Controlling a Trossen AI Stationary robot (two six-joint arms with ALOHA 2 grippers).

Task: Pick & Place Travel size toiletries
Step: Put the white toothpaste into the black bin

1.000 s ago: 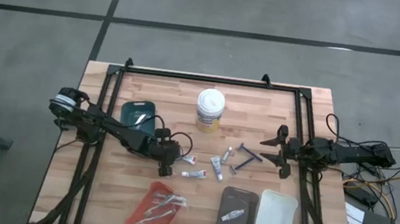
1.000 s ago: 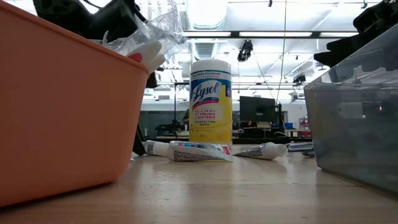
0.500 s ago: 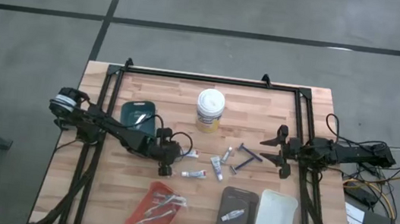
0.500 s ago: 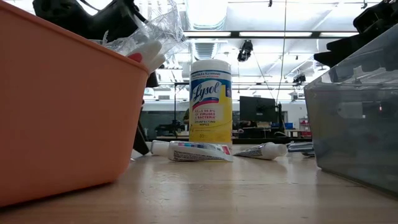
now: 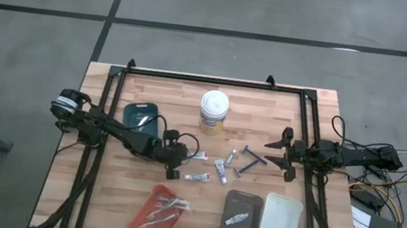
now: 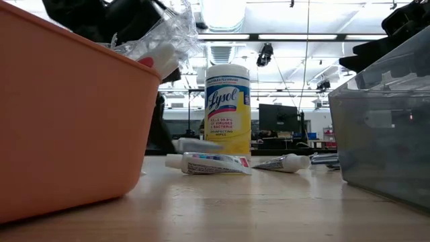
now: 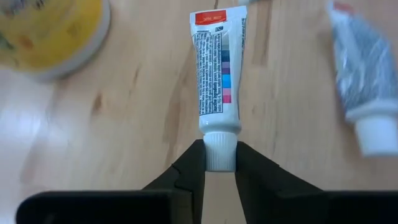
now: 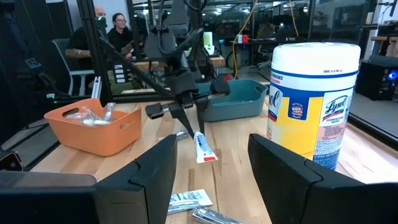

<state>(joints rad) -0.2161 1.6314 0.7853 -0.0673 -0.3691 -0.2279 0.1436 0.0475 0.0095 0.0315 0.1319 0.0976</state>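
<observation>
Lysol tub point(image 5: 213, 112) is stood upright at table centre-far. Teal tray point(image 5: 140, 116) is placed left of it; orange point(image 5: 161, 215), grey point(image 5: 240, 220) and white point(image 5: 280, 225) trays are lined along the near edge.

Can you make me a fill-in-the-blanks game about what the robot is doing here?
1. The left hand is shut on the ____ end of a small tube.
2. The big white-lidded tub has a ____ label.
3. The tray with plastic-wrapped toothbrushes in it is ____.
4. The right hand holds ____.

Missing words: cap; yellow; orange; nothing
</observation>
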